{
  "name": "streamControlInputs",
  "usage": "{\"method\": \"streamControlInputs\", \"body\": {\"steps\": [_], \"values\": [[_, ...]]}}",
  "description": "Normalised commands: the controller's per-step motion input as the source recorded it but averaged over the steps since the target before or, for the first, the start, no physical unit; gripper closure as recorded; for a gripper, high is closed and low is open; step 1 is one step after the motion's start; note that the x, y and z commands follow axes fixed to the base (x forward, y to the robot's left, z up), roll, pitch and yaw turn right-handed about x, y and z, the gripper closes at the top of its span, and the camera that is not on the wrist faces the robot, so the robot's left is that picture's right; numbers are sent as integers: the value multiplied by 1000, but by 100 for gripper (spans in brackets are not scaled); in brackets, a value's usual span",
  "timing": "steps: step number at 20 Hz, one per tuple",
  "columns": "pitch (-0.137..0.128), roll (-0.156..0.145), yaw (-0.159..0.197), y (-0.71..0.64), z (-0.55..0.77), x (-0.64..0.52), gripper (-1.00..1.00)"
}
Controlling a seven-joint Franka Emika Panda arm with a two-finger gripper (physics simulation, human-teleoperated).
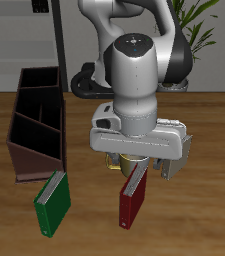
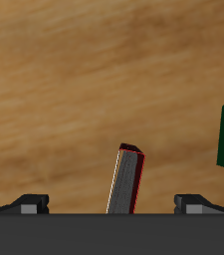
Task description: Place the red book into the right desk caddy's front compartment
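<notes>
Brown wooden bench [image 1: 209, 150]; plant seen behind. One red book [image 1: 132, 203] upright under claw [image 1: 136, 172], not gripped; claw opened wide. One green book [image 1: 52, 203] beside one right desk caddy [image 1: 36, 125].

Robot arm's pincer [image 1: 136, 172] low over the wooden desk [image 1: 204, 150], red book [image 1: 132, 199] directly beneath it, green book [image 1: 53, 203] nearby, dark-brown desk caddy [image 1: 39, 120] farther back beside the green book
</notes>
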Motion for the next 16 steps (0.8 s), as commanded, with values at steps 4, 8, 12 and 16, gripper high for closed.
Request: {"method": "streamControlInputs", "body": {"steps": [4,8,12,16], "values": [[12,2,-42,-43,-265,53,-100],[3,-2,1,18,-228,1,-100],[10,-3,-33,-45,-259,-1,-100],[30,-32,-11,-136,-423,9,-100]]}}
